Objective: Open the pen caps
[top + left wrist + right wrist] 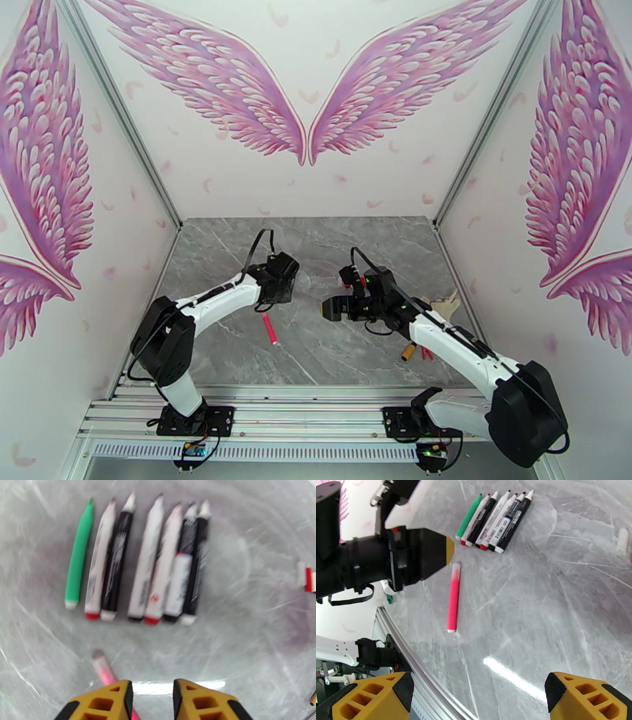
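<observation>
Pens (146,559), seven thin white, black and green markers, line up in my wrist views; overhead catches a lone pink-red pen (270,328) near my narrowly parted left gripper (153,695), while my right gripper (478,695) gapes wide, empty.

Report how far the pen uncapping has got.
Nearly done, apparently: seven pens lie in a row with bare tips showing. In hand: nothing; the left gripper sits slightly open by a pink pen, and the right gripper is wide open and empty. Left: likely that pink pen, though whether it is capped I cannot tell.
</observation>
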